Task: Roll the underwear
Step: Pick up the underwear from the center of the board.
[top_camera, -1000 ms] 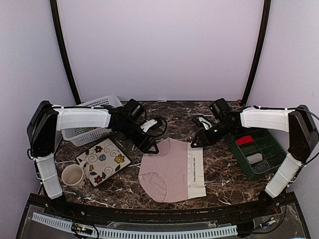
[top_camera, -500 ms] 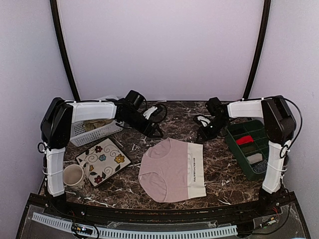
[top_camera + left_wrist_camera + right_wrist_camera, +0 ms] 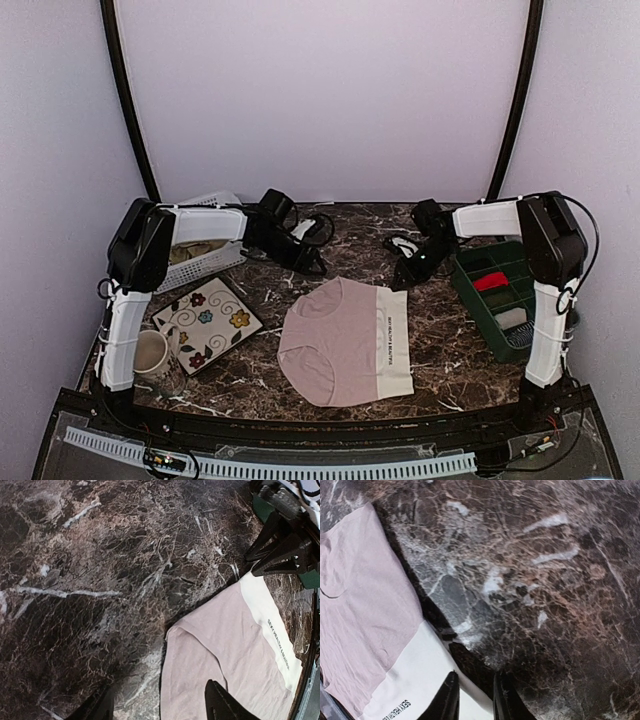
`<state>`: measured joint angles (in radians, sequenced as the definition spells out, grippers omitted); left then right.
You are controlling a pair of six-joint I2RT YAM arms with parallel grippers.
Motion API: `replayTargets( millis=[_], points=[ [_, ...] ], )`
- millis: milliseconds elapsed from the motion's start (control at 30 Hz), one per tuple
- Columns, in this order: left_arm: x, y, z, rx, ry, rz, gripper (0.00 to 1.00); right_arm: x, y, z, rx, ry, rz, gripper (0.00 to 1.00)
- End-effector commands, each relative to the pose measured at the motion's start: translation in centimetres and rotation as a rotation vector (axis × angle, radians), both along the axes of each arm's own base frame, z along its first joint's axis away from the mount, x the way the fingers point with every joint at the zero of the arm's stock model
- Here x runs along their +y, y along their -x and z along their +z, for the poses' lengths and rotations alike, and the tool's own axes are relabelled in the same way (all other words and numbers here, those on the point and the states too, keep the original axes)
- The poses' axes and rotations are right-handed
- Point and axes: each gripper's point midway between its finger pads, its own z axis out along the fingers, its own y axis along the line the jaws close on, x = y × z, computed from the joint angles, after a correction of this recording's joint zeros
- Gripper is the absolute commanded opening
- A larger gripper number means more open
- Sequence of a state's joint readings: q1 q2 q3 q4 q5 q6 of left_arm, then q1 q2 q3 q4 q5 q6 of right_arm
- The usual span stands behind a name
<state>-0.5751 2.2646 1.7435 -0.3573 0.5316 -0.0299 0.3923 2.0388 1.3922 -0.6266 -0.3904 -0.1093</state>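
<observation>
A mug (image 3: 148, 352) stands at the near-left corner, with a floral plate (image 3: 205, 320) just beside it. A white basket (image 3: 205, 264) at the far-left corner holds olive-khaki cloth (image 3: 192, 249). The left gripper (image 3: 310, 268) hangs wide open, holding nothing. The pink underwear (image 3: 345, 340) lies flat mid-table, cream waistband rightward. The right gripper (image 3: 405, 275) is narrowly parted and holds nothing. A green tray (image 3: 475, 300) sits at the right edge.

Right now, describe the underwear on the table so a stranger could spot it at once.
On the marble table, look at the middle, between the flowered plate and the green bin. The underwear lies there, dusty pink with a cream waistband printed in black. It is the only cloth spread flat on the tabletop.
</observation>
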Motion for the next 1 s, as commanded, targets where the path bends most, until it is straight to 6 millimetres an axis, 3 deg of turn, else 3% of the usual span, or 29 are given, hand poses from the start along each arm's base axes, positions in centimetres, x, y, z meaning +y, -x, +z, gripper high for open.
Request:
replayTargets(
  millis=[0, 267, 633, 800, 967],
  points=[
    [0.0, 0.5, -0.4, 0.047, -0.013, -0.003, 0.63, -0.4, 1.7, -1.7, 0.076, 0.005, 0.013, 0.23],
    [-0.9, 2.7, -3.2, 0.002, -0.163, -0.071, 0.59, -0.4, 2.0, -1.6, 0.078, -0.002, 0.004, 0.21],
    [0.3, 3.7, -6.5, -0.125, -0.423, -0.129, 0.48, -0.9, 2.0, -1.8, 0.082, 0.027, -0.012, 0.10],
    [0.6, 4.0, -7.4, -0.171, -0.508, -0.168, 0.35, -0.7, 2.1, -1.7, 0.086, 0.014, -0.013, 0.00],
    [1.1, 4.8, -8.0, -0.199, -0.564, -0.219, 0.22, 0.2, 2.0, -1.2, 0.090, -0.022, -0.006, 0.00]
  ],
)
